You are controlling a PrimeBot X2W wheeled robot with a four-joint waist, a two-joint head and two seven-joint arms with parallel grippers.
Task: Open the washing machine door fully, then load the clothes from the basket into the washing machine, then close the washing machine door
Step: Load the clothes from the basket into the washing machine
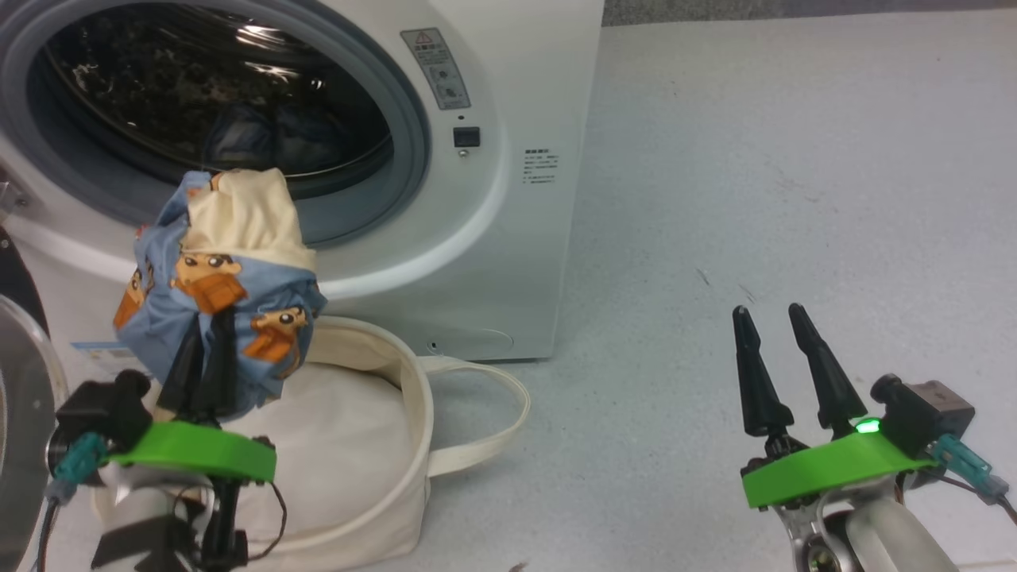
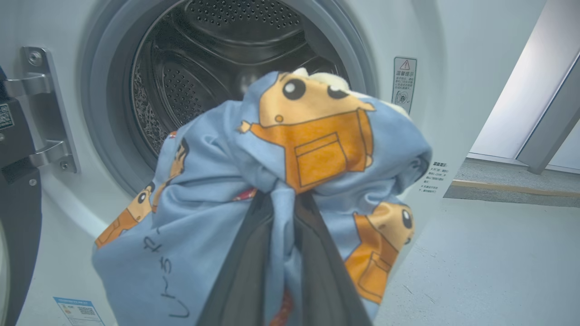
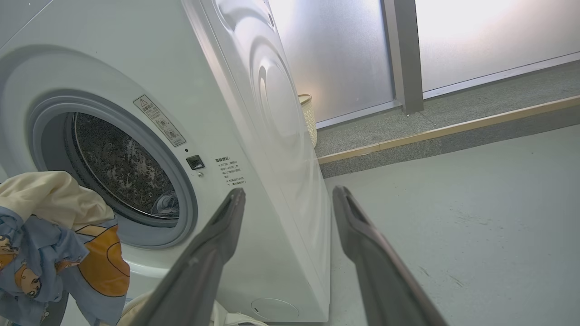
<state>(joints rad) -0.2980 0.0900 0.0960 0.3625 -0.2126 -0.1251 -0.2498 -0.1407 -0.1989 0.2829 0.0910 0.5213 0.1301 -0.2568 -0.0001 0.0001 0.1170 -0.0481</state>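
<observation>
Grey floor (image 1: 755, 159) spreads right of the washing machine (image 1: 493, 238), its door (image 1: 20, 373) swung open at its left. Before its mouth the left pincer (image 1: 205, 342) grips a bundle of the clothes (image 1: 230, 270), above the basket (image 1: 381, 445) at the machine's foot. Left wrist: the bundle hangs just short of the drum (image 2: 217, 54). Right wrist: the right pincer (image 3: 287, 194) gapes empty off the machine's right corner. Loading is in hand; next, I judge, carry the bundle past the gasket (image 2: 108, 113) and release.
</observation>
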